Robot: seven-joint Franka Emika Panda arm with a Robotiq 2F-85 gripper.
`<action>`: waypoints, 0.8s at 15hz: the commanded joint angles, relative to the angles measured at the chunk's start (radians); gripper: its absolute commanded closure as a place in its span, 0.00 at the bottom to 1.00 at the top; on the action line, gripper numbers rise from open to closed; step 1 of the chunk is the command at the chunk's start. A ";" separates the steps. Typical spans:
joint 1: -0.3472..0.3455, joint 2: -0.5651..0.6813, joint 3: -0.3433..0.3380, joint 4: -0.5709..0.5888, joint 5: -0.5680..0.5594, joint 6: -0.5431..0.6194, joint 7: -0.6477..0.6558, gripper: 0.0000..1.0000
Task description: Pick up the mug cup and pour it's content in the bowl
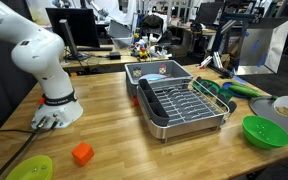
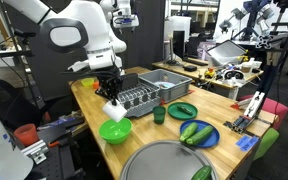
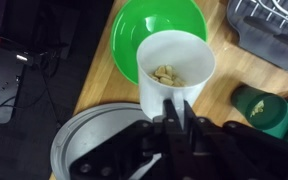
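My gripper (image 3: 174,108) is shut on the handle of the small white mug cup (image 3: 172,55). Tan pieces lie inside the cup. The bright green bowl (image 3: 162,22) sits on the wooden table just beyond the cup. In an exterior view the gripper (image 2: 112,98) holds the cup (image 2: 115,108) just above the bowl (image 2: 115,131) near the table's corner. The bowl also shows in an exterior view (image 1: 266,131), where the gripper is partly in view.
A metal dish rack (image 2: 144,97) stands behind the bowl. A large grey round pan (image 3: 89,140), a dark green cup (image 2: 159,114), a green plate (image 2: 182,109) and a blue plate (image 2: 199,134) lie nearby. A lime-green dish (image 1: 31,168) and an orange block (image 1: 82,153) sit by the robot base.
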 commanded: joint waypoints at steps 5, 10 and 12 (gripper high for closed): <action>-0.035 -0.008 0.062 0.022 -0.220 -0.183 0.155 0.98; 0.000 0.013 0.100 0.062 -0.305 -0.263 0.255 0.98; 0.002 0.031 0.121 0.082 -0.355 -0.272 0.320 0.98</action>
